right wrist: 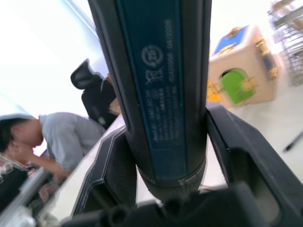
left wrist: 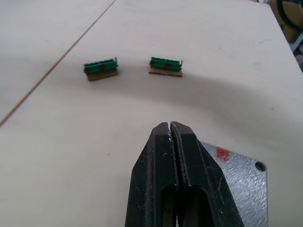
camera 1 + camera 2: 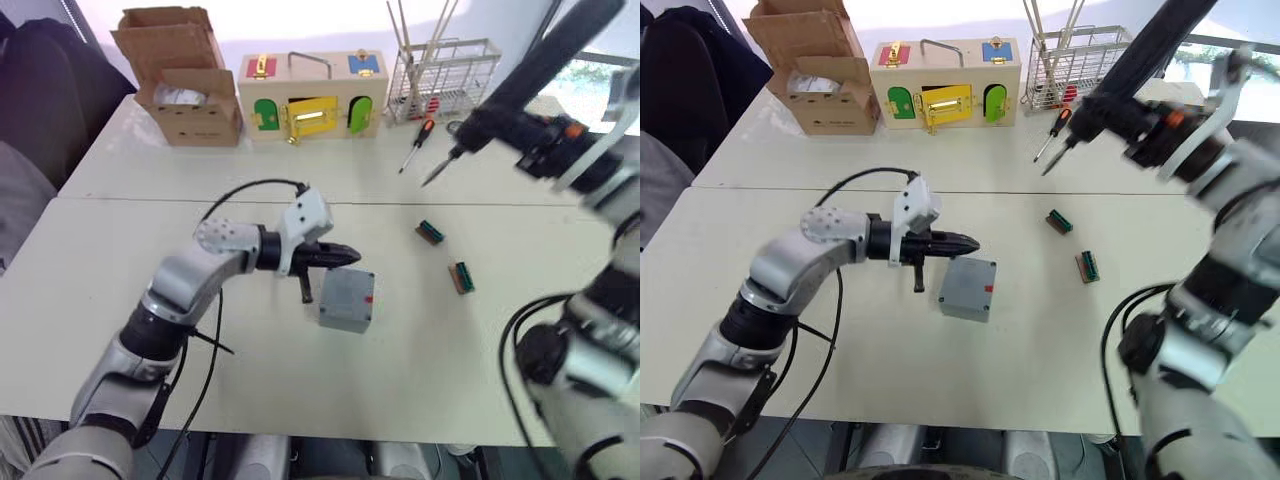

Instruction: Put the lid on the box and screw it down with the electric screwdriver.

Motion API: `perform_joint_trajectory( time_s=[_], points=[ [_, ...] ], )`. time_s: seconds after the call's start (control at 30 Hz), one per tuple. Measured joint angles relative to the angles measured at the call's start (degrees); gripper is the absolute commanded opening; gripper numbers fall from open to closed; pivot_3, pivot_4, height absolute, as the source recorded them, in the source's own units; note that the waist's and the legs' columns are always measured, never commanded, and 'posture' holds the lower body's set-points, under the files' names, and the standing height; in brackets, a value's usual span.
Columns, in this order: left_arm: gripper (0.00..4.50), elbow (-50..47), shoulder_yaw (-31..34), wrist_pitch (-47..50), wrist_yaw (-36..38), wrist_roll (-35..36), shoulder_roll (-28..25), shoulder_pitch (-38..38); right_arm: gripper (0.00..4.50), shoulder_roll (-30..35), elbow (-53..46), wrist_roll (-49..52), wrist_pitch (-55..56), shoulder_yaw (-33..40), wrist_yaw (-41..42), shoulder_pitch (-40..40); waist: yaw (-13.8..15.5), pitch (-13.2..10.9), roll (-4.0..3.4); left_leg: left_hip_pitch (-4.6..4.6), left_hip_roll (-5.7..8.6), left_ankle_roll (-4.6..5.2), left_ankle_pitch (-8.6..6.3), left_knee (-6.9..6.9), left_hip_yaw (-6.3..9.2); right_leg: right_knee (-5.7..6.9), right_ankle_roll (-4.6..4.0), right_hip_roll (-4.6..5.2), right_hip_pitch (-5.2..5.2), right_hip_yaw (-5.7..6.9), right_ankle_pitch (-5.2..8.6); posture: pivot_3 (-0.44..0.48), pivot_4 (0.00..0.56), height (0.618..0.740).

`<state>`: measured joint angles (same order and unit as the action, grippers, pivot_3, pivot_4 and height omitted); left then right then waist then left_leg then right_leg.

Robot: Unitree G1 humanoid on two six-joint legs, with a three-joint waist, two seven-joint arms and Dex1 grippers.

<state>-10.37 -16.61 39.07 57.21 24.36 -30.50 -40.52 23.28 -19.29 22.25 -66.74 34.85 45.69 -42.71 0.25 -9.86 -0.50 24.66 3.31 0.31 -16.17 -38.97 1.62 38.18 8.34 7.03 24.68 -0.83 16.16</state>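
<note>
Two grippers at work: left gripper (image 3: 345, 256) closed beside lidded grey plastic box (image 3: 347, 299), right gripper (image 1: 170, 156) clamping thick black electric screwdriver (image 3: 535, 75), on the move above the table.

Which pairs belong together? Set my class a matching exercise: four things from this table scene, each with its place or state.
1. left gripper
2. electric screwdriver
3. box
4. orange-and-black hand screwdriver

a. lies on the table before the wire rack
b. lid on, beside the left gripper
c. fingers shut, empty
d. held up in the right gripper

Pairs: 1-c, 2-d, 3-b, 4-a
</note>
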Motion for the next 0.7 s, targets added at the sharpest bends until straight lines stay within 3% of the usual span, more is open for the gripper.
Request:
perform_joint_trajectory(
  time_s=[0.2,0.3,0.43,0.7],
  points=[
    [0.00,-0.4,-1.0,0.5,4.1,0.0,-1.5,0.6,1.92,-2.1,-13.2,5.8,6.3,-4.0,-4.3,8.0,0.0,0.0,0.03,-0.11,0.07,0.03,-0.01,-0.21,0.01,-0.09,-0.01,0.02,-0.28,-0.07,0.00,0.000,0.150,0.735],
    [0.00,-1.0,-1.0,0.8,4.2,-0.1,-2.0,1.4,1.92,-1.9,-14.4,8.3,6.8,-6.0,-5.4,12.0,-0.3,0.0,0.03,-0.13,0.06,0.03,-0.01,-0.18,0.01,-0.08,0.00,0.02,-0.28,-0.07,0.00,0.000,0.150,0.735],
    [0.00,-2.0,-3.0,1.8,3.5,-0.9,-1.5,2.9,1.92,3.0,-15.4,10.9,8.0,-10.2,-3.6,17.0,-0.8,0.0,0.04,-0.12,0.06,0.07,-0.03,-0.16,0.03,-0.08,0.00,0.01,-0.28,-0.07,0.00,0.000,0.150,0.735],
    [0.00,-3.1,-6.0,-0.1,4.0,-4.1,-2.6,4.5,1.92,8.2,-15.4,15.9,10.6,-14.8,-2.5,18.0,-1.0,0.0,0.04,-0.14,-0.01,0.07,-0.03,-0.15,0.03,-0.13,0.00,-0.06,-0.29,-0.06,0.00,0.000,0.150,0.735]
  ],
)
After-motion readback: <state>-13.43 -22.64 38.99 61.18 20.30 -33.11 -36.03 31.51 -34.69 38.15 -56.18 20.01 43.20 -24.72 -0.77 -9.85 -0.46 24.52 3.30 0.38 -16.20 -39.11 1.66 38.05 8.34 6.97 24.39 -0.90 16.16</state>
